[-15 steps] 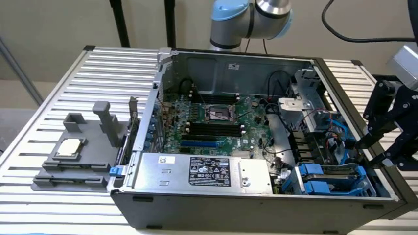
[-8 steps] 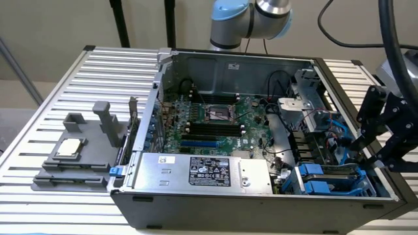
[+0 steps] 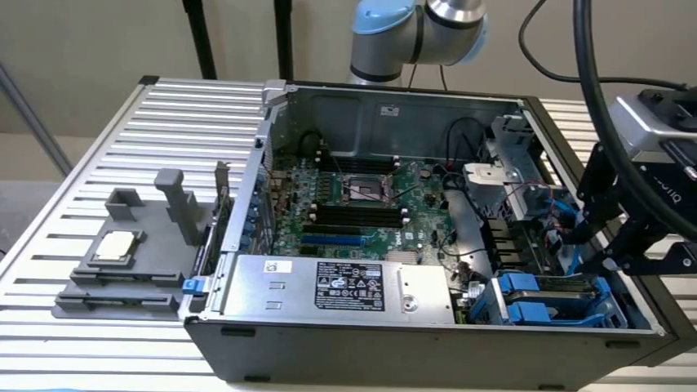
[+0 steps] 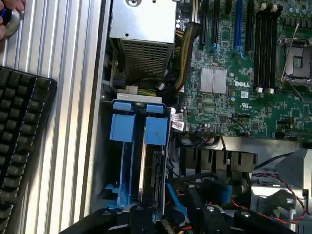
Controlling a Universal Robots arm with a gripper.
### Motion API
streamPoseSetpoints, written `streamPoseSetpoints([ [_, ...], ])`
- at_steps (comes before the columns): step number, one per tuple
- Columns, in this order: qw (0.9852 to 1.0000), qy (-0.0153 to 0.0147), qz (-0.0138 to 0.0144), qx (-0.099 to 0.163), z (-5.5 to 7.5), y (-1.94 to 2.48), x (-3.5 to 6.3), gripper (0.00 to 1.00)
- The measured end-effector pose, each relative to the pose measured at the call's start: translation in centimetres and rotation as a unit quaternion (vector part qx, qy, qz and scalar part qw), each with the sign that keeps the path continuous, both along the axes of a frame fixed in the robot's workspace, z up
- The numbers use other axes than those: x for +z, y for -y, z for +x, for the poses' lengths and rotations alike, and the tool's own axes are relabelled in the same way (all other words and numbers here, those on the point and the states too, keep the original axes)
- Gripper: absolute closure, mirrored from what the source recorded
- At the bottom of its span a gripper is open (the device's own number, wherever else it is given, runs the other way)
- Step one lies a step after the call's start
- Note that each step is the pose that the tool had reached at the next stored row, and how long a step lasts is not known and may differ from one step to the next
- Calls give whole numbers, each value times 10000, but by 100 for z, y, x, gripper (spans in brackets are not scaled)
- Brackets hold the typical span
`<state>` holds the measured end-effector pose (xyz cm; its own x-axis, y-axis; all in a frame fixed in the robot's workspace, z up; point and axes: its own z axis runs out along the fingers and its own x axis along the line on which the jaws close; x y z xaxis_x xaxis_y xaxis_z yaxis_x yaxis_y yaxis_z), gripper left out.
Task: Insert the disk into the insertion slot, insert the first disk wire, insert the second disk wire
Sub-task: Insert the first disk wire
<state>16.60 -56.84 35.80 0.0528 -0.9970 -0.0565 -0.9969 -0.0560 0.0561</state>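
Aluminium-slatted counter carries an open computer case. Its silver power supply lies beside the insertion slot, along the case's near side in the exterior view. The disk stands on edge inside that slot. The black tool hovers near the slot; wide or narrow, I cannot tell.

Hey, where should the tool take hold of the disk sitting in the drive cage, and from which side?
Probably by its blue carrier tabs, from above through the open side of the case: the disk stands on edge in the insertion slot, whose walls cover its flat faces, leaving only that tabbed end exposed.
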Motion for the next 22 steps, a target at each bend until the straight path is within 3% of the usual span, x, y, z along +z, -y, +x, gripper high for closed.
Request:
streamPoseSetpoints([
  [4,10000,1,1,22,-13,-48,-74,59],
  [8,10000,1,1,61,-79,-52,-103,57],
  [9,10000,1,1,68,-105,-51,-103,51],
  [12,10000,1,2,76,-164,-47,-103,51],
  [14,10000,1,6,76,-169,-22,-100,51],
  [19,10000,1,60,76,-162,124,-100,51],
  [22,9999,2,98,76,-105,178,-100,51],
])
